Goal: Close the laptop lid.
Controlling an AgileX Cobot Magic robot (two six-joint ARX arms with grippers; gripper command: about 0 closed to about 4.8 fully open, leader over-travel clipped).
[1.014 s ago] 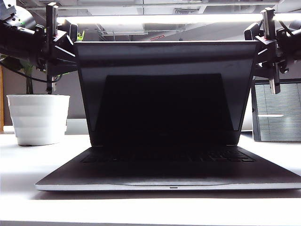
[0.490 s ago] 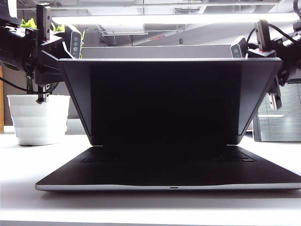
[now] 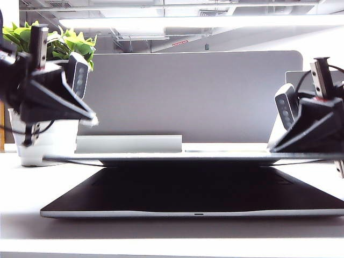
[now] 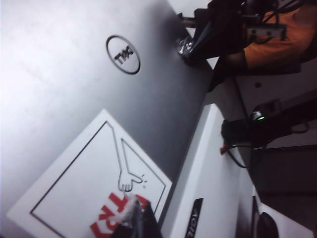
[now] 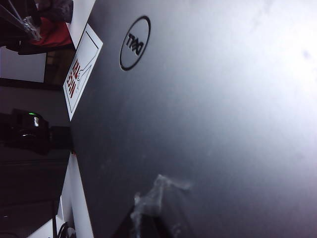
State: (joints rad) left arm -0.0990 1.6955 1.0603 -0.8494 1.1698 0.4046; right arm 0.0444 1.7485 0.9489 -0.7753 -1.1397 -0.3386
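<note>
Since the earlier frame, both grippers have ridden the lid down to near-flat. We see our left gripper point(image 4: 132, 218) above and right gripper point(image 5: 153, 201) pressing tips on the silver Dell laptop lid point(image 3: 188, 158); they are clenched. We judge the panel stiff, smooth, fragile: push near outer corners.

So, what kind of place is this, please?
Probably an office: a grey desk divider, long ceiling lights, and a potted plant behind the laptop lid, on which only the right end effector presses.
</note>
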